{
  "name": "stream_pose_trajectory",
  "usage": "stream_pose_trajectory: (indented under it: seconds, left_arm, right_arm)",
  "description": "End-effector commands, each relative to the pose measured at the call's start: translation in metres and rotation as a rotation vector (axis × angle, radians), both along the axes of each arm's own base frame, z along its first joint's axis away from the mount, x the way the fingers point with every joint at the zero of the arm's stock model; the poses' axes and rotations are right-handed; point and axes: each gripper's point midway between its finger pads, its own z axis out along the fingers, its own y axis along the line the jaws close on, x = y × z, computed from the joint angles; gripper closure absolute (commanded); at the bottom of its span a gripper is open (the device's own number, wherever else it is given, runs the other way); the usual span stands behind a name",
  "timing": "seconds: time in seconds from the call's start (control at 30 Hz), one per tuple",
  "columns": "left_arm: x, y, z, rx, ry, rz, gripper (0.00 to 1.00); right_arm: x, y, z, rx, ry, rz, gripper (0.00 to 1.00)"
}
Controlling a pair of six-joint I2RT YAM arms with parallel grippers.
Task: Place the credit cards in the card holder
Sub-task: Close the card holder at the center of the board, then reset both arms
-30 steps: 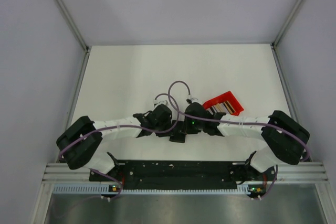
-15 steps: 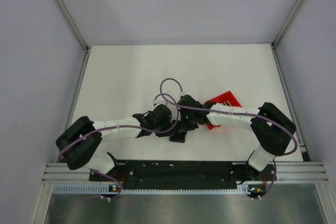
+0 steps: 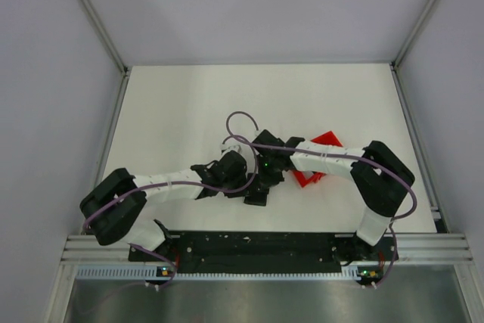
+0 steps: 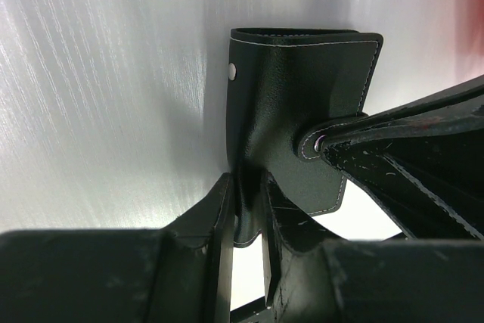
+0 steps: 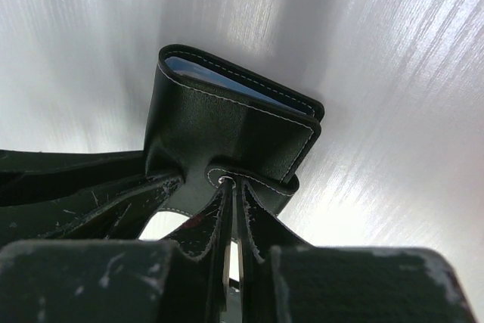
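The left gripper [image 4: 246,203] pinches one edge of the black card holder [image 4: 299,88] near the middle of the table [image 3: 174,111], the right gripper [image 5: 231,203] presses on its flap, blue shows inside, and the red tray [image 3: 329,140] sits half hidden on the right

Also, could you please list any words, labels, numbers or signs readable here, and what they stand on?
None readable: the black stitched leather card holder shows only a plain metal snap stud; the red shallow tray is too small in the top view to tell.
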Motion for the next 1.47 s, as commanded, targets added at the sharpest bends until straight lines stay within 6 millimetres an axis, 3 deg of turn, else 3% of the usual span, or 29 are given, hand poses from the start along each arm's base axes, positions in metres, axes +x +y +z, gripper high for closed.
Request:
stream_pose_trajectory:
  seconds: [0.0, 0.13, 0.23, 0.4, 0.53, 0.6, 0.63, 0.67, 0.77, 0.93, 1.03, 1.2, 1.37, 1.43]
  left_arm:
    - [-0.009, 0.006, -0.016, 0.037, 0.016, -0.032, 0.79]
    - [-0.010, 0.008, -0.015, 0.042, 0.019, -0.030, 0.79]
    - [-0.008, 0.012, -0.013, 0.060, 0.012, -0.017, 0.76]
    - [0.003, 0.016, 0.005, 0.058, -0.061, 0.017, 0.54]
    - [0.014, 0.016, 0.028, 0.036, -0.127, 0.042, 0.44]
    - [0.017, 0.020, 0.037, 0.043, -0.153, 0.058, 0.34]
    - [0.020, 0.023, 0.043, 0.046, -0.171, 0.070, 0.27]
    - [0.021, 0.025, 0.051, 0.043, -0.191, 0.078, 0.02]
    - [0.029, 0.038, 0.073, 0.057, -0.262, 0.124, 0.02]
    - [0.044, 0.066, 0.103, 0.095, -0.353, 0.202, 0.02]
    - [0.051, 0.085, 0.102, 0.076, -0.331, 0.243, 0.02]
    - [0.058, 0.117, 0.101, 0.099, -0.342, 0.314, 0.02]
    - [0.061, 0.123, 0.109, 0.127, -0.363, 0.320, 0.02]
    - [0.065, 0.127, 0.114, 0.127, -0.384, 0.351, 0.02]
  right_arm:
    - [-0.008, -0.016, -0.054, -0.135, 0.051, 0.022, 0.95]
    - [-0.003, -0.019, -0.048, -0.141, 0.017, 0.021, 0.95]
    - [0.012, -0.012, -0.014, -0.067, -0.098, 0.011, 0.93]
    - [0.038, -0.006, 0.055, 0.110, -0.311, -0.002, 0.79]
    - [0.043, -0.009, 0.084, 0.230, -0.386, 0.013, 0.64]
    - [0.043, -0.018, 0.090, 0.235, -0.417, -0.003, 0.57]
    - [0.042, -0.024, 0.092, 0.235, -0.432, -0.013, 0.52]
    - [0.042, -0.031, 0.095, 0.238, -0.447, -0.028, 0.47]
    - [0.044, -0.059, 0.097, 0.232, -0.482, -0.090, 0.36]
    - [0.047, -0.109, 0.119, 0.255, -0.566, -0.215, 0.21]
    - [0.044, -0.134, 0.121, 0.249, -0.557, -0.283, 0.17]
    - [0.039, -0.159, 0.125, 0.228, -0.599, -0.339, 0.15]
    - [0.048, -0.192, 0.136, 0.144, -0.673, -0.442, 0.14]
    - [0.052, -0.218, 0.146, 0.057, -0.750, -0.523, 0.13]
